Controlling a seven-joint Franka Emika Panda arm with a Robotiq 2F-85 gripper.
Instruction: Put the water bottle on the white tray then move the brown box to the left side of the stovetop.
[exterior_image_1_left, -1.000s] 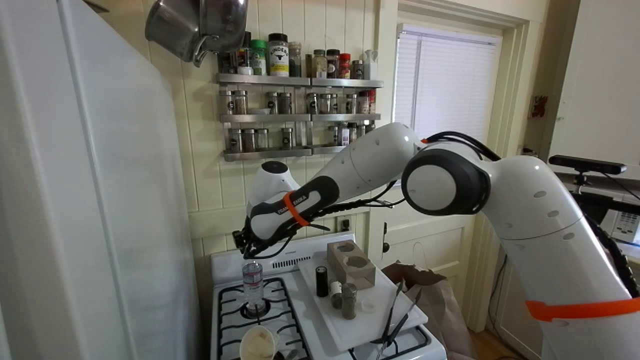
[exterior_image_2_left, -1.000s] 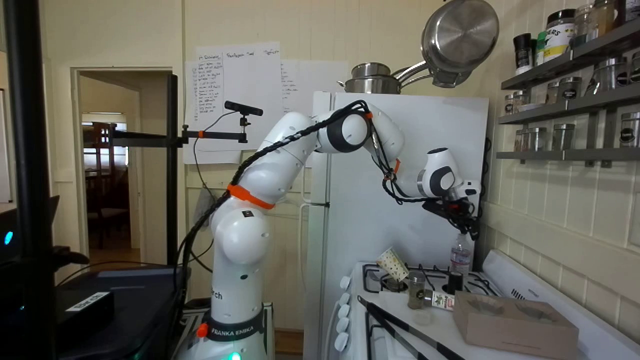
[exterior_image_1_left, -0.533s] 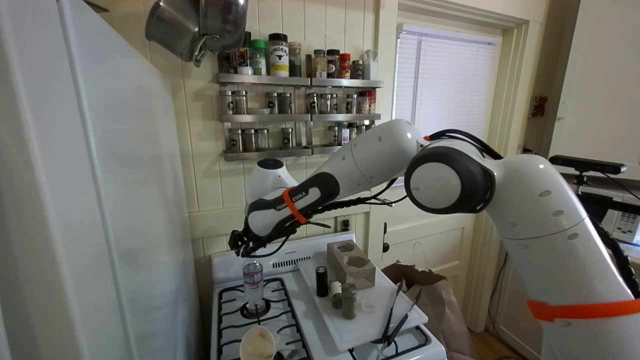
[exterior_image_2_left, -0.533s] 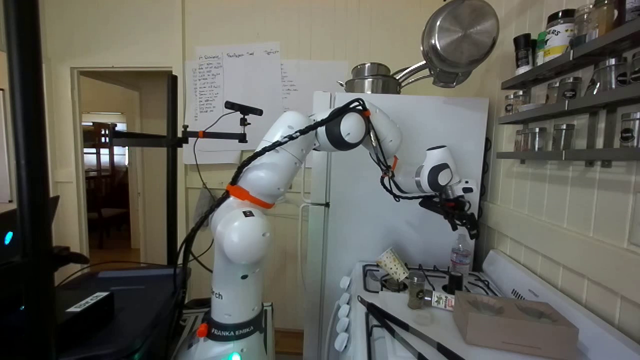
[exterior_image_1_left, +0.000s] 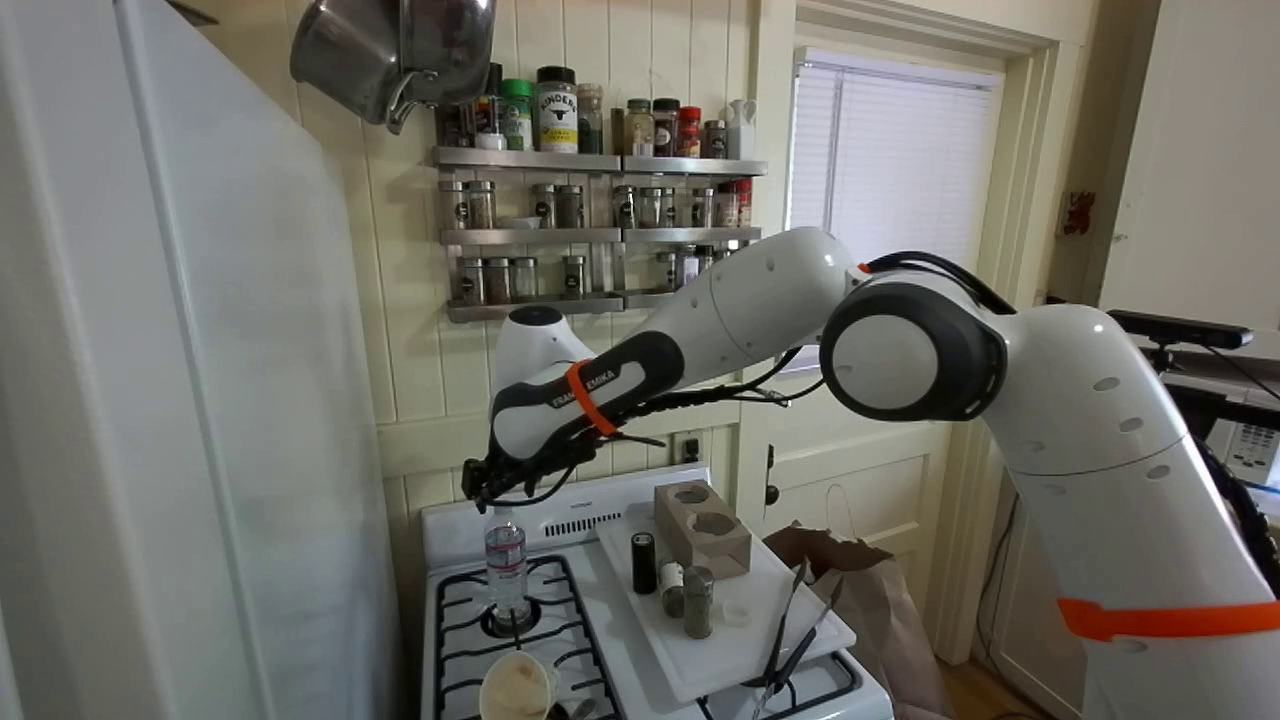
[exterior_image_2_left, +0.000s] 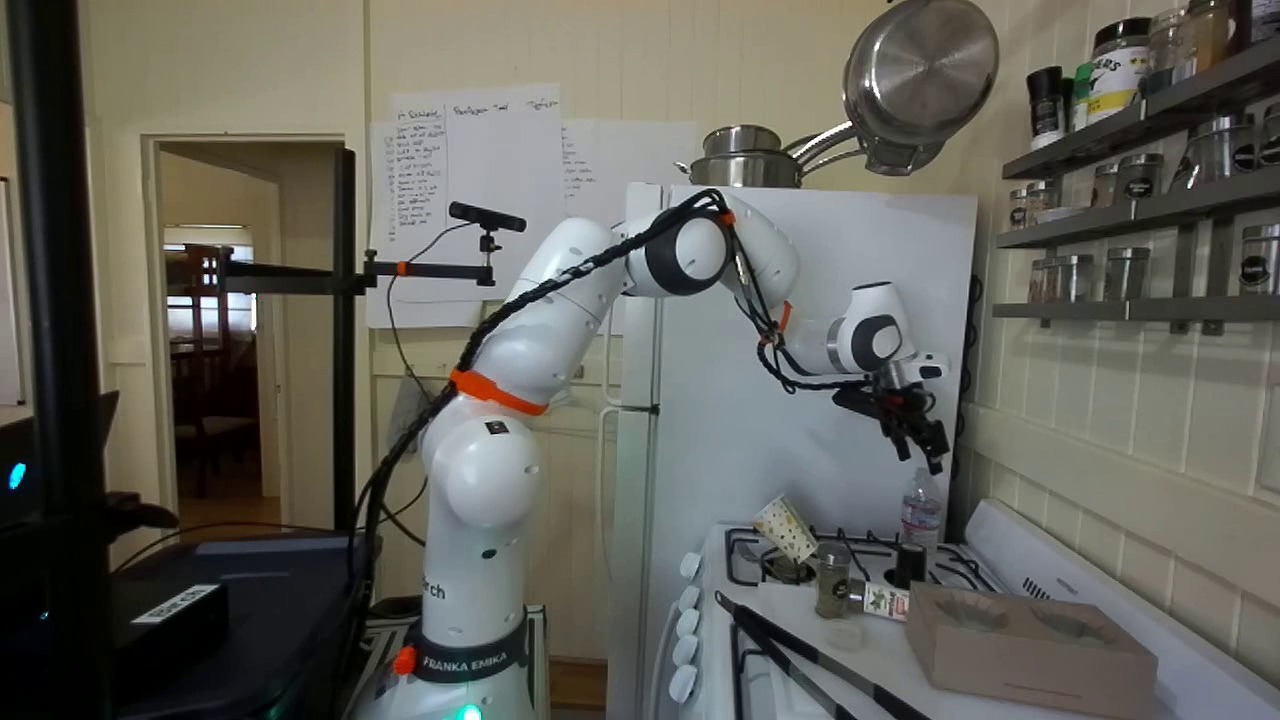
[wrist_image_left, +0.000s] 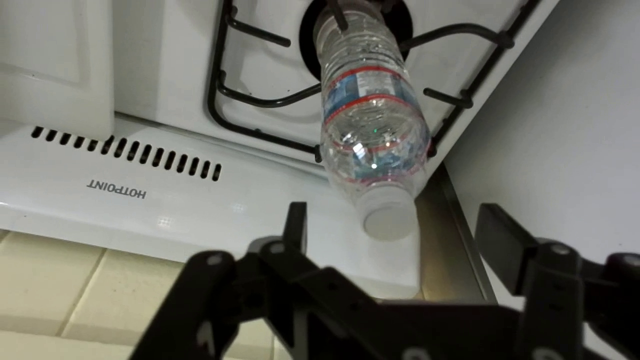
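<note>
Jaws of the Robotiq gripper (wrist_image_left: 397, 230): spread wide. Clear plastic water bottle (wrist_image_left: 372, 110): upright over a burner (wrist_image_left: 307, 50) at the rear corner of the stovetop (exterior_image_1_left: 622, 640) beside the refrigerator (exterior_image_1_left: 260, 400); white cap (wrist_image_left: 390, 220) just below the jaws, framed in the wrist view between the fingers (wrist_image_left: 296, 225). White tray (exterior_image_1_left: 700, 665): on the stovetop, toward the side edge away from the refrigerator. Brown cardboard box (exterior_image_1_left: 715, 552): at the tray's rear corner farther from the bottle.
</note>
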